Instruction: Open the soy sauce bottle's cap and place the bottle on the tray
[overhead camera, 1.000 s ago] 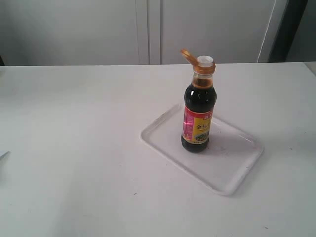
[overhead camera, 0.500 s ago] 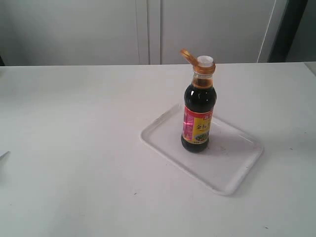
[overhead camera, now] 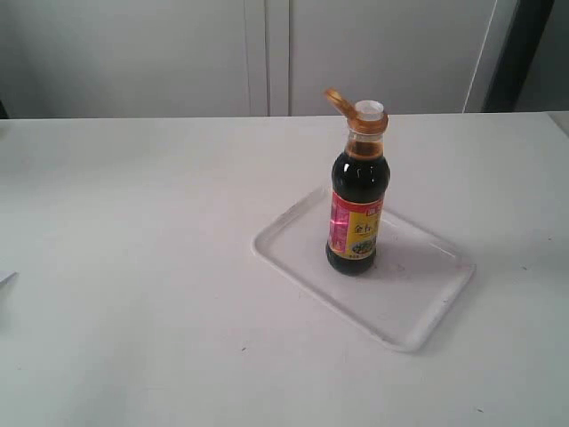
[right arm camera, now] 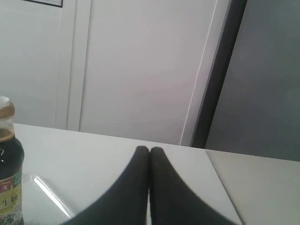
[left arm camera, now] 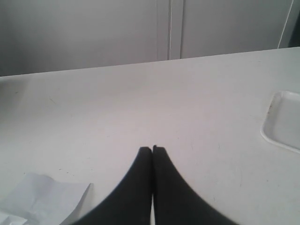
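Exterior view: bare white bench [overhead camera: 133,302] up front. Mid-bench, right of centre, sits the tray [overhead camera: 418,289], flat on the bench and turned so one corner points at the camera. Soy sauce bottle [overhead camera: 357,209] stands upright inside the tray, a bit left of the tray's middle, base on the tray floor, label facing the camera. Dark liquid reaches up into the neck. Cap [overhead camera: 335,100] is flipped open, tilted back to the left on its hinge; white spout [overhead camera: 369,109] exposed. Behind the bench: pale cabinet panels [overhead camera: 267,53] and a dark strip [overhead camera: 514,53] at far right.

Left wrist view: left claw [left arm camera: 152,149] fully closed, tips touching, gripping nothing, over bare bench. Crumpled white sheet of paper [left arm camera: 42,199] lies on the bench near the claw. Farther off, one corner of the tray is in shot, well apart from the claw.

Right wrist view: right claw [right arm camera: 149,150] also pinched closed, empty. Bottle is partly in shot on the tray, well apart from the claw; label, neck and collar visible, cap cut off by the frame. Beyond it: far bench edge, pale panels, dark strip.
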Available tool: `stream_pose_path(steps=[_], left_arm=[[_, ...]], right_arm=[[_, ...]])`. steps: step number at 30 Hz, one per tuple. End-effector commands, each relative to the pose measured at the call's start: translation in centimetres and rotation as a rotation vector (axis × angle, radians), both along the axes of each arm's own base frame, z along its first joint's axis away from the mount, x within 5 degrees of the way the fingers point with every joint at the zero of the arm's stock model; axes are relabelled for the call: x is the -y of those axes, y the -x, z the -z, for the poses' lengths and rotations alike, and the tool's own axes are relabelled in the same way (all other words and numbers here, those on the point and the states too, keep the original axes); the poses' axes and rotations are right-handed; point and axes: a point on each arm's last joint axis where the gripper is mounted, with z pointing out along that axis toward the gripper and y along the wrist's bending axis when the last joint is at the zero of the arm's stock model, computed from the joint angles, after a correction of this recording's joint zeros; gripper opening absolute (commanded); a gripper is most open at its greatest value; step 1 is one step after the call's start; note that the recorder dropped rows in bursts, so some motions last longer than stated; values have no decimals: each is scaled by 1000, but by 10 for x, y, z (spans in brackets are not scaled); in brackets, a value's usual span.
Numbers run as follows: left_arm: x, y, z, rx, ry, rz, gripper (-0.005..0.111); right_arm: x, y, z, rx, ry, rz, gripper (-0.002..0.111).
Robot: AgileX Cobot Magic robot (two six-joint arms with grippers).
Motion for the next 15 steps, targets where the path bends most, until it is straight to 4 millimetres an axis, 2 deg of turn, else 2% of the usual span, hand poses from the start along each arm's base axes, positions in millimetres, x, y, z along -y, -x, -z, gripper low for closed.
stream_pose_path(steps=[1,11,15], left_arm=[[0,1,7,2,18,-1,0],[0,1,11,-17,16,-3,0],[0,1,11,-14,12,-1,0]], right_arm=[[1,-2,13,7,7,14,0],[1,-4,40,-66,4,16,0],[1,-4,42,-79,-4,13,0]])
